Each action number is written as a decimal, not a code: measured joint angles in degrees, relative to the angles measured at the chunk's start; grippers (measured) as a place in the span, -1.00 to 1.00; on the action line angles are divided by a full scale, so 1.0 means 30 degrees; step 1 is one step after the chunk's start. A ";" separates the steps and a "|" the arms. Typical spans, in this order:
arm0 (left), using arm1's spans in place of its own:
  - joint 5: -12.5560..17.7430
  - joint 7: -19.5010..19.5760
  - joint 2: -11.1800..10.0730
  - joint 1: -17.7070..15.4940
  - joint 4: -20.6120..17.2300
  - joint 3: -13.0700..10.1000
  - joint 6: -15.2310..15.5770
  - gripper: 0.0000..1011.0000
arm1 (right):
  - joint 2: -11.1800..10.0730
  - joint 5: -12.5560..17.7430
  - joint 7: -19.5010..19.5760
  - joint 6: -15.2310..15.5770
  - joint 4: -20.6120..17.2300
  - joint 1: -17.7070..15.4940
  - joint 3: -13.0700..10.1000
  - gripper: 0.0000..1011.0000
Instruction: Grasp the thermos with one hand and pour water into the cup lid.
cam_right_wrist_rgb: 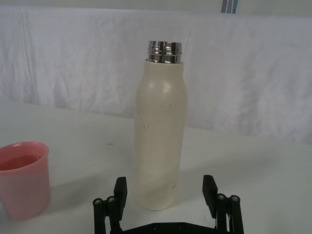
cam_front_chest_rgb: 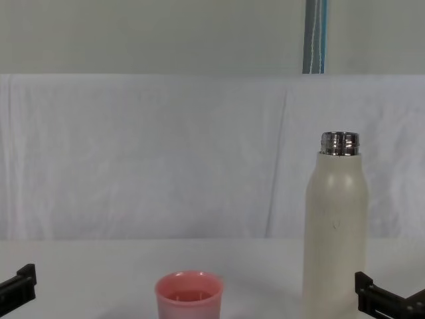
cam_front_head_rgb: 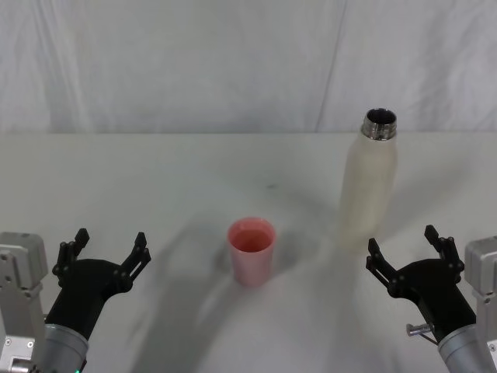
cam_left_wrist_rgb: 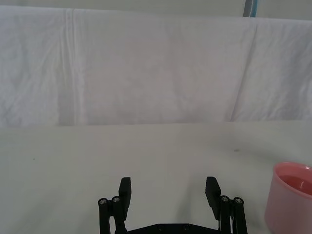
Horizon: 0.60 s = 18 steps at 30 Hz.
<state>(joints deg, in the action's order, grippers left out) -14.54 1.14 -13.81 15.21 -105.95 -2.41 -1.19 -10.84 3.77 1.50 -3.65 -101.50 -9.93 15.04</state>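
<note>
Cream thermos (cam_front_head_rgb: 369,194) upright right of pink cup lid (cam_front_head_rgb: 251,250), both apart from released left hand (cam_front_head_rgb: 109,252) and right hand (cam_front_head_rgb: 405,250).

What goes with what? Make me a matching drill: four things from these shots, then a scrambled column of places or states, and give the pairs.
Things
1. thermos
2. cup lid
3. left gripper
4. right gripper

Places or states
A. open, just in front of the uncapped bottle
B. pink, standing near the table's middle, open end up
C. upright on the robot's right, steel neck bare
D. open, low on the robot's left, nothing between its fingers

Pairs: 1-C, 2-B, 3-D, 4-A
</note>
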 joint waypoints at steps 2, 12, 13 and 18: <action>0.0000 0.0001 0.0001 0.0000 0.0000 -0.0001 0.0000 0.98 | 0.0000 0.0001 -0.0001 0.0001 0.0001 0.0000 0.0000 0.98; 0.0000 0.0001 0.0000 0.0000 -0.0001 -0.0001 0.0000 0.98 | 0.0000 0.0001 -0.0001 0.0001 0.0001 0.0000 0.0000 0.98; 0.0001 0.0000 0.0001 -0.0001 0.0000 -0.0001 0.0001 0.98 | 0.0000 0.0001 -0.0001 0.0001 0.0001 0.0001 0.0000 0.98; 0.0000 0.0000 0.0000 0.0000 0.0000 -0.0001 0.0000 0.98 | 0.0000 0.0001 -0.0001 0.0000 0.0001 0.0000 0.0000 0.98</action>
<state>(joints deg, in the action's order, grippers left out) -14.54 1.14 -13.81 15.21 -105.95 -2.41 -1.19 -10.84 3.77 1.50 -3.65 -101.49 -9.93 15.04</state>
